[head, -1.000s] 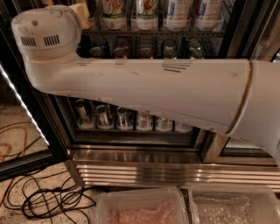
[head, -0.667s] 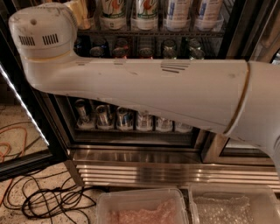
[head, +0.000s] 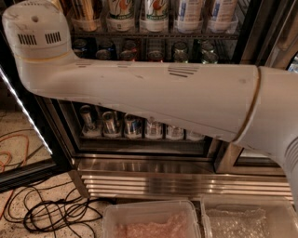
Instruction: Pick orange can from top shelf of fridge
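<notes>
Cables [head: 51, 214] lie in black loops on the speckled floor left of the fridge [head: 186, 179], with a thin orange lead further left. The fridge door stands swung open on that side, its white light strip [head: 23, 111] running down the black frame.

My arm [head: 163, 97] crosses in front of the fridge as a smooth, scuffed white plastic tube, from a rounded, vented joint at the upper left to a thicker segment at the right. My end effector is out of view, somewhere past that joint towards the fridge's upper left, and is part open, but I cannot tell whether it holds anything.

Tall cans [head: 156, 11] and bottles stand on a dark wire shelf [head: 153, 33] above my arm, and silver cans [head: 132, 125] sit in a row below it. I cannot pick out the orange can with any certainty. I judge the reach is under way, with grasp and withdrawal left.

Ribbed stainless steel forms the fridge's base, and two cloudy plastic tubs [head: 151, 221] sit below it to the right
</notes>
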{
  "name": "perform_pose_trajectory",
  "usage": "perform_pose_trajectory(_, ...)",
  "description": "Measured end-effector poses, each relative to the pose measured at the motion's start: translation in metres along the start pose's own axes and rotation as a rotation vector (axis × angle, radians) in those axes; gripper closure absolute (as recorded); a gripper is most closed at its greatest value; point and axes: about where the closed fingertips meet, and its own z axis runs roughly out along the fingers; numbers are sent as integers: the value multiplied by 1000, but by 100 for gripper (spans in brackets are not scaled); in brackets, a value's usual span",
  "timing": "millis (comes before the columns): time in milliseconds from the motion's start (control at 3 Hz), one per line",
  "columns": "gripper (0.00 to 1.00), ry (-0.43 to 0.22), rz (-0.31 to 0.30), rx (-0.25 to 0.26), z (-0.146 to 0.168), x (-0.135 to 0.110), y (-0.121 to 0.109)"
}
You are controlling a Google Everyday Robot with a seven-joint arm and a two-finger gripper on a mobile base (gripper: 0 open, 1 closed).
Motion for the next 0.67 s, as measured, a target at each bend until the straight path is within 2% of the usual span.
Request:
perform_pose_trajectory(333, 29, -9, 12, -26, 2, -3, 9)
perform_pose_trajectory(667, 29, 20, 16, -15, 11, 6, 8)
